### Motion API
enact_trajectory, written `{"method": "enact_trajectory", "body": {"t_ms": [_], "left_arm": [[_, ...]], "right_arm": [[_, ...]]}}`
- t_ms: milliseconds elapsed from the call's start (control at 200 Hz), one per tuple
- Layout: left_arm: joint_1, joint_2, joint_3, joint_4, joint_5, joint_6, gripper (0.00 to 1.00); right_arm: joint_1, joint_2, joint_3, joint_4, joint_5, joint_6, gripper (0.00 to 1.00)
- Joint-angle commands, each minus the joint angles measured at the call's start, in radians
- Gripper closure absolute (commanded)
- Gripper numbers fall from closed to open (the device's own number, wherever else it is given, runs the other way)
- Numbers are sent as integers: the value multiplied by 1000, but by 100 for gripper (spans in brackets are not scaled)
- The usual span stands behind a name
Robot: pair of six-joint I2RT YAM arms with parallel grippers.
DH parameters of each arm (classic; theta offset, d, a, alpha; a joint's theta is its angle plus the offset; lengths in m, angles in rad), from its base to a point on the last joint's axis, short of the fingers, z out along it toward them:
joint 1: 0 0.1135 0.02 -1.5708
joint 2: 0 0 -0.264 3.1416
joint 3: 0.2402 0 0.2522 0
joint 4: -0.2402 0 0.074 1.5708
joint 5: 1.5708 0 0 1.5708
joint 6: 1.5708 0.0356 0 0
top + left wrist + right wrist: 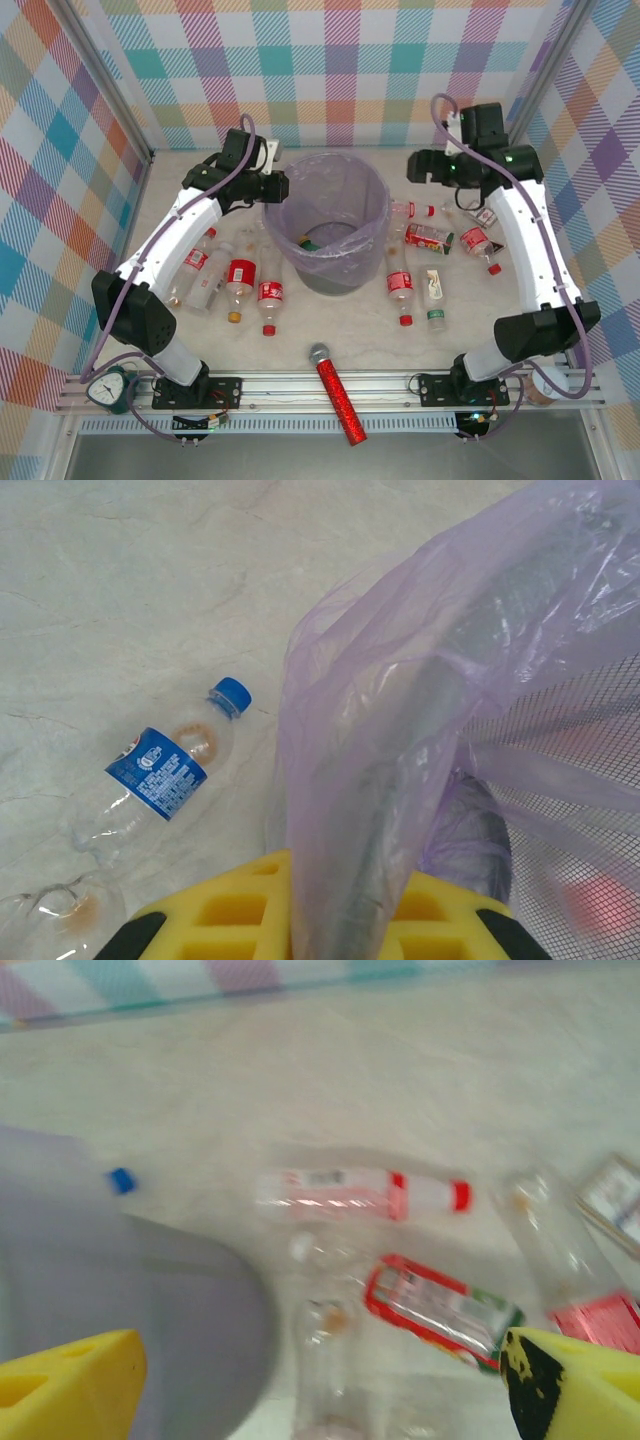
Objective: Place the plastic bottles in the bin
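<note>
"How far along was the job?"
"Hardly begun. Most plastic bottles (240,280) lay on the surface (330,332) on both sides of the bin (330,160), with perhaps one green inside."
"The arms?"
"The left gripper (345,880) straddled the rim, jaws' hold unclear. The right gripper (320,1390) hung wide and empty over the far bottles."

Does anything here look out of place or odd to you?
Yes. A red glittery microphone lies among the scattered plastic bottles, a thing that is no bottle, and its handle sticks out past the near edge of the table. Also, the left gripper is clamped on the bag-lined rim of the bin.
</note>
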Motion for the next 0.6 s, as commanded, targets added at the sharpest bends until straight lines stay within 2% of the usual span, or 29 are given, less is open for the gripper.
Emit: {"method": "enact_trajectory", "body": {"t_ms": [0,70,170,290,595], "left_arm": [[6,12,-43,-30,-5,10,100],[8,8,-46,-30,0,15,100],[10,5,-53,-34,-3,32,100],[10,-6,-61,-31,-2,38,100],[12,-3,-69,-22,14,29,100]], "right_arm": [[-8,-42,-134,-57,66,89,9],[-17,-73,-267,-57,50,121,9],[-27,-106,-453,-33,-43,151,10],[-27,-117,-599,-4,-52,177,9],[-35,-7,-737,123,-59,199,15]]}}
